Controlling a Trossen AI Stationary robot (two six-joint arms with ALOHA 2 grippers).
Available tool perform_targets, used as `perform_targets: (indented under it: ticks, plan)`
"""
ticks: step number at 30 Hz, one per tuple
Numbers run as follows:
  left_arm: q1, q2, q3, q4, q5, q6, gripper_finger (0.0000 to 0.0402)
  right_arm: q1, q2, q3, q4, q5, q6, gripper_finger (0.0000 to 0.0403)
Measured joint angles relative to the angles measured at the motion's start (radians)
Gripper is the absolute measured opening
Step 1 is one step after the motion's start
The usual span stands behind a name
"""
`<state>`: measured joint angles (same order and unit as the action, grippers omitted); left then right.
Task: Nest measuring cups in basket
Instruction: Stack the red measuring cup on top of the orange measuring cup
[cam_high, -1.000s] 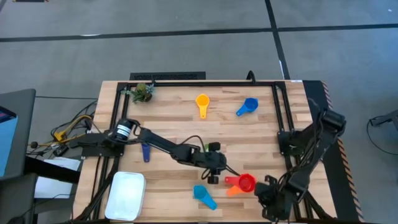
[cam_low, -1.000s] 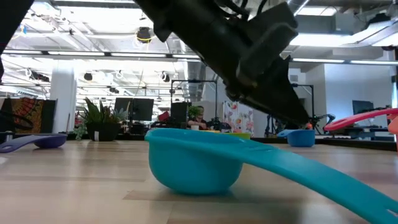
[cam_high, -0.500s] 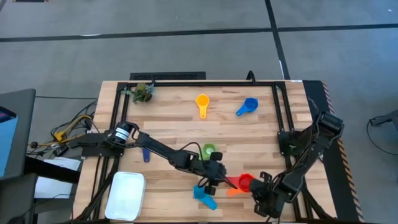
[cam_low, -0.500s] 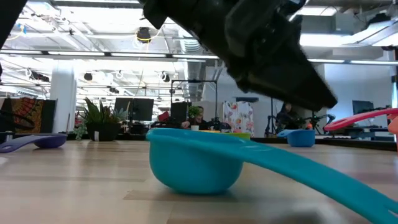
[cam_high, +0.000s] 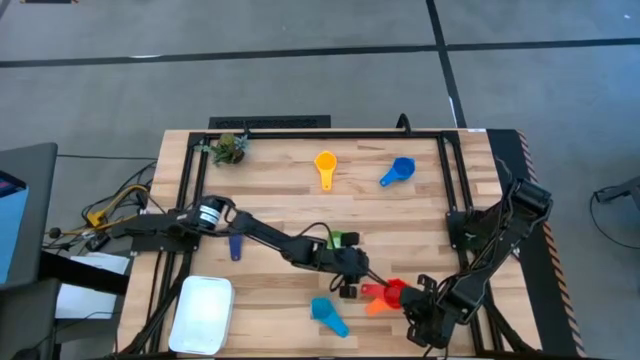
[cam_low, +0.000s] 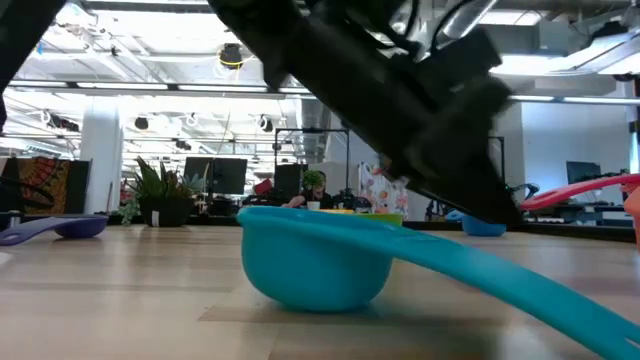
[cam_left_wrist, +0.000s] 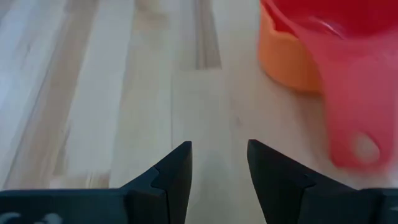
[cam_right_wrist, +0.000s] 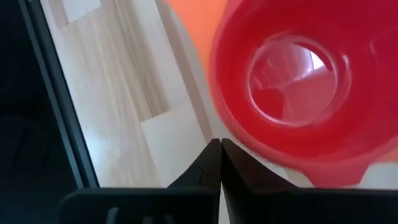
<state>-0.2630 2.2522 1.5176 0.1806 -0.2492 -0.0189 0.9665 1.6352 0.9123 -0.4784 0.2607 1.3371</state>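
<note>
The left tool (cam_high: 349, 283) hovers released beside the red measuring cup (cam_high: 393, 293), which sits nested in the orange cup (cam_left_wrist: 287, 59); the right tool (cam_high: 418, 312), clenched empty, waits nearby on the bench (cam_high: 280, 200).

Seven measuring cups (cam_high: 325, 166), one basket (cam_high: 203, 314), one plant clump (cam_high: 230, 149), two arms.

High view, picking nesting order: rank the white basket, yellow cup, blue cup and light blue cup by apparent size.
1. White shallow plastic basket, by far the largest.
2. Light blue plastic measuring cup.
3. Yellow plastic measuring cup and blue plastic measuring cup look alike; I would not rank them.
</note>
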Motion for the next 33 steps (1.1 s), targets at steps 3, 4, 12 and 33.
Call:
perform_targets:
  ticks: [3,4,12,33]
  plan:
    - [-0.002,-0.007,0.014,-0.009,0.014,0.003,0.0144,0.001,0.000,0.000,-0.008,0.003,0.006,0.0024]
    - [-0.002,-0.010,0.015,-0.006,0.034,-0.001,0.0144,0.000,0.000,0.000,-0.011,0.004,0.006,0.0021]
    - [-0.032,-0.007,0.013,-0.017,0.148,-0.005,0.0144,-0.026,0.000,0.000,-0.043,0.060,0.001,0.0021]
    - [-0.077,-0.009,0.060,-0.014,0.181,-0.011,0.0144,-0.141,0.000,0.000,-0.046,0.118,0.052,0.0029]
